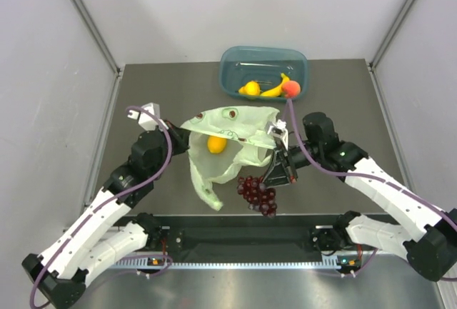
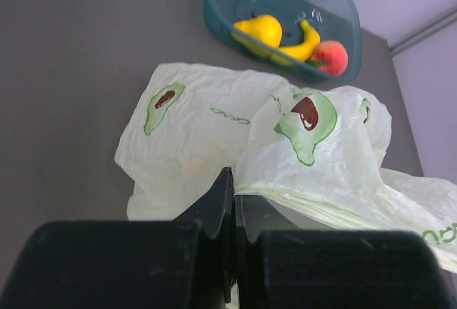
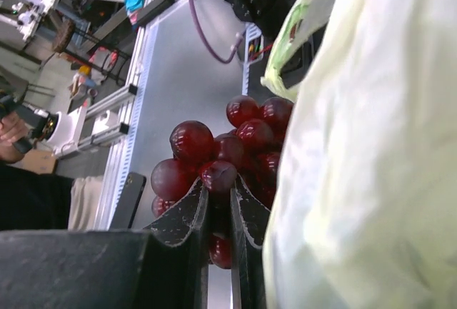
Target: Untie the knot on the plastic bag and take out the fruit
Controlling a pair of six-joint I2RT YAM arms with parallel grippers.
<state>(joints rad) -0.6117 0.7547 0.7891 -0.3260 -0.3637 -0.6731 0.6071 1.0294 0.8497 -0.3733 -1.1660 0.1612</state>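
The pale green plastic bag hangs from my left gripper over mid-table with its mouth open, and a yellow fruit shows inside. My left gripper is shut on the bag's left edge; in the left wrist view the jaws pinch the film of the bag. My right gripper is shut on a dark red grape bunch just outside the bag's near right side. In the right wrist view the fingertips clamp the stem of the bunch, with the bag close on the right. The knot is out of view.
A teal tub stands at the back centre, holding a yellow fruit, a banana and a peach. A loose handle strip of the bag trails toward the near edge. Grey walls close both sides.
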